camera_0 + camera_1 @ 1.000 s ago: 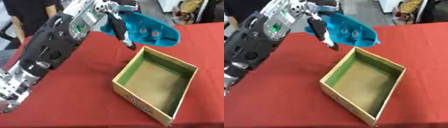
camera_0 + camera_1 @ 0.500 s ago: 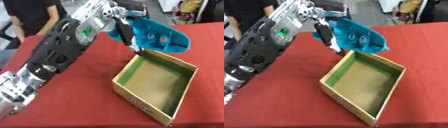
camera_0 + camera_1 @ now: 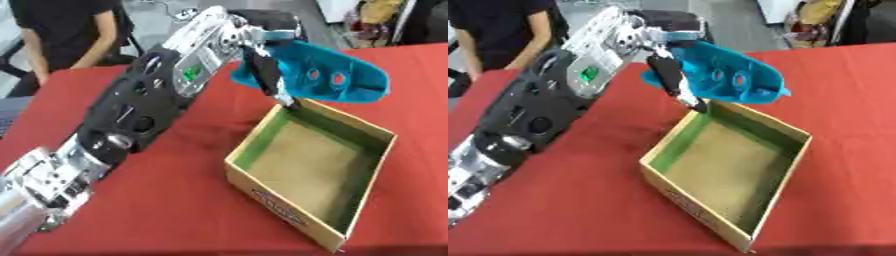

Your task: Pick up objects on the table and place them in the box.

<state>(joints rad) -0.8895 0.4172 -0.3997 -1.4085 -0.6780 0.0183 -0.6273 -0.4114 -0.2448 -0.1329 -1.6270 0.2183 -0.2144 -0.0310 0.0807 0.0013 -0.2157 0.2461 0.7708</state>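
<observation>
My left hand (image 3: 262, 70) reaches in from the lower left across the red table and is shut on a teal plastic piece (image 3: 325, 80) with round holes in it. The teal piece hangs in the air over the far edge of an open cardboard box (image 3: 315, 167), tilted down to the right. One dark finger (image 3: 686, 95) points down at the box's far corner. The box is green on its inner walls, brown on its floor, and holds nothing. My right hand shows in neither view.
The red tablecloth (image 3: 175, 200) covers the whole table. A person in dark clothes sits behind the far left edge. Cluttered things lie on the floor beyond the far right edge.
My left hand has carried the teal piece toward the near right, from beyond the box to just over its far edge.
</observation>
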